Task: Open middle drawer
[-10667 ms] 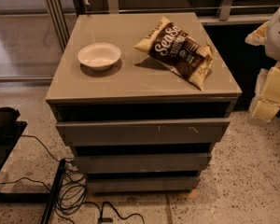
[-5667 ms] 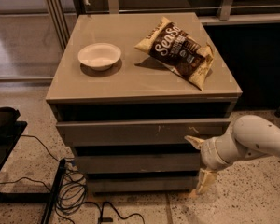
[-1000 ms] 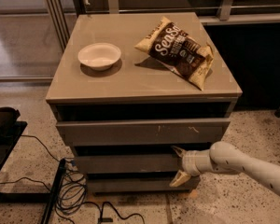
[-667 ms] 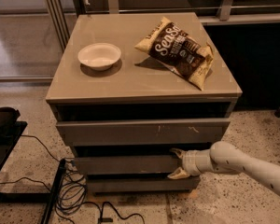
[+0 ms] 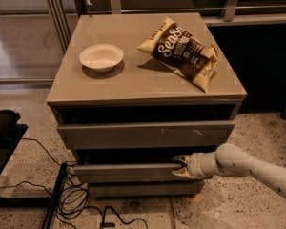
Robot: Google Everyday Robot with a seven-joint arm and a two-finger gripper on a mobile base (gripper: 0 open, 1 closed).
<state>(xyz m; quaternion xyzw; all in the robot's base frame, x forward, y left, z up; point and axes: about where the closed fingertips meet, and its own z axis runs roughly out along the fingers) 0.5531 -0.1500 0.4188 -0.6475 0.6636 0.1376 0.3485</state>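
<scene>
The middle drawer (image 5: 126, 172) is the wide grey plain front, second of three in the grey cabinet (image 5: 148, 85). It sits below the taller front with pale scratches (image 5: 148, 135) and above the slim lowest front (image 5: 143, 189). A dark gap shows above it. My gripper (image 5: 180, 166) reaches in from the right on a pale arm (image 5: 238, 163). It is at the right part of the middle drawer's front. One finger is over the front's top edge and one lies against its face, closed on it.
A white bowl (image 5: 101, 57) and a chip bag (image 5: 181, 51) lie on the cabinet top. Black cables (image 5: 71, 199) and a dark object (image 5: 2, 128) lie on the speckled floor at the left. A dark wall panel stands at the back right.
The gripper's fingers have drawn together onto the middle drawer's front. The front sits slightly lower in view than before, as if pulled out a little.
</scene>
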